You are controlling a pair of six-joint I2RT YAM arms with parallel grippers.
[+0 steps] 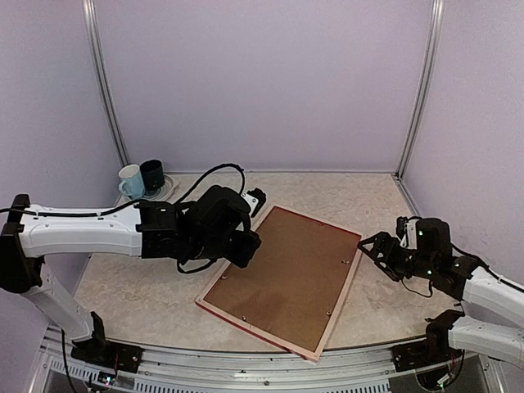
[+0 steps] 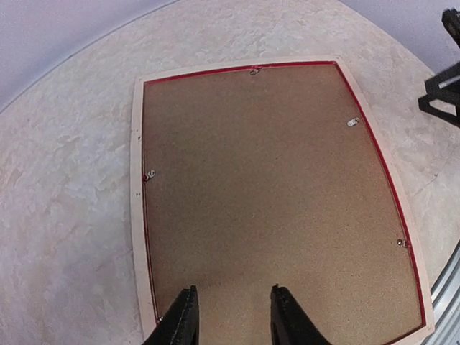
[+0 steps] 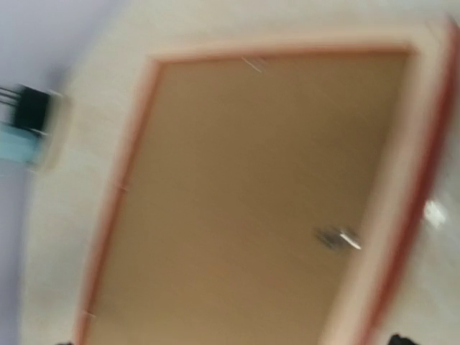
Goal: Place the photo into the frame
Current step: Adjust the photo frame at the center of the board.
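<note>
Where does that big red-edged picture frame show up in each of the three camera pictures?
Top external: the frame lies flat and skewed in the lower middle of the picture.
Left wrist: the frame fills most of the picture, seen from above.
Right wrist: the frame, blurred, fills most of the picture.
Shared landmark: the brown backing board inside its rim.
</note>
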